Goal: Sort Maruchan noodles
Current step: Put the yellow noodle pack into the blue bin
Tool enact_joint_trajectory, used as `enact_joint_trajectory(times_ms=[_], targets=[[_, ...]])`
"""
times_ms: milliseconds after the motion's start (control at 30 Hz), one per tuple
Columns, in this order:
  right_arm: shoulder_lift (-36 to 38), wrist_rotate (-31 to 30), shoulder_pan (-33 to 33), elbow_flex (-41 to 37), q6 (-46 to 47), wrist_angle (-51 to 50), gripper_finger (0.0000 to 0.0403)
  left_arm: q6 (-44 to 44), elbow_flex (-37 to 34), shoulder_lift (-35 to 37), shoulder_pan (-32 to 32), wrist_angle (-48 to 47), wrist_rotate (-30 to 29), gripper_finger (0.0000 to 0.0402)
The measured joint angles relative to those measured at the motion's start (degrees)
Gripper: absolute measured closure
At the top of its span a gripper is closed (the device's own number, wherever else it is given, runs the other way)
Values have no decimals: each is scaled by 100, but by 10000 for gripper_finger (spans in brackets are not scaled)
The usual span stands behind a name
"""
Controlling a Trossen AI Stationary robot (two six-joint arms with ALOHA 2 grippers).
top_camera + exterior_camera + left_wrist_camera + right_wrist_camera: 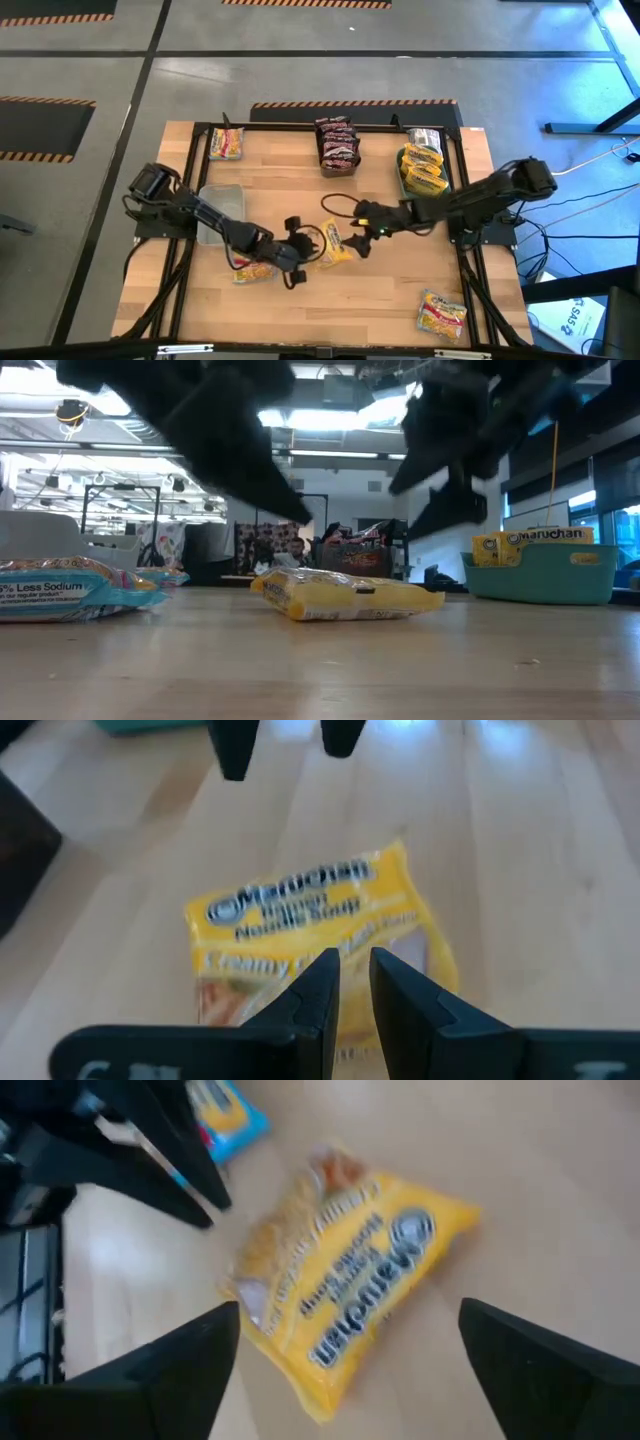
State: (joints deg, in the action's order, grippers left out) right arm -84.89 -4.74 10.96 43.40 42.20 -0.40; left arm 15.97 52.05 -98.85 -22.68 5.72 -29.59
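A yellow Maruchan noodles packet (335,246) lies flat on the wooden table, between my two grippers; it also shows in the low view (345,595). My right gripper (360,240) hangs open just above its right side, fingers wide apart and clear of the yellow packet (350,1295). From the left, my left gripper (308,252) points at the same packet (300,915). Its fingers (322,990) are shut with nothing between them. A blue-and-yellow packet (252,270) lies under the left arm.
A teal bin (405,180) with yellow packets stands at the far right. Dark red packets (337,145) sit at the far middle, and a clear bin (220,213) at the left. Loose packets lie at the far left (226,143) and near right (442,315).
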Motion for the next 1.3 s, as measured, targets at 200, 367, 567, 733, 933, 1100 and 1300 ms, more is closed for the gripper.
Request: enact_joint_trajectory(times_ms=[200,367,567,733,933,1100,1300], targets=[[-691,824,-438,0,112,307,23,42,-185,-301,-45,65,-25,347],[-1110,1186,-633,0,93,662,34,36,-179,-623,-35,490,17,347],[-1361,1369,-649,4,91,828,46,258,-170,-720,-17,322,-33,347],[-1403,1498,-646,2,107,999,51,480,-292,-714,-68,318,-63,347],[-1484,1460,-653,9,235,1449,52,791,-627,-712,-155,526,-328,347],[-1482,1334,-651,7,297,1722,52,750,-657,-732,-200,683,-344,347],[-1551,1095,-651,0,733,2096,52,750,-662,-739,-200,729,-345,347]])
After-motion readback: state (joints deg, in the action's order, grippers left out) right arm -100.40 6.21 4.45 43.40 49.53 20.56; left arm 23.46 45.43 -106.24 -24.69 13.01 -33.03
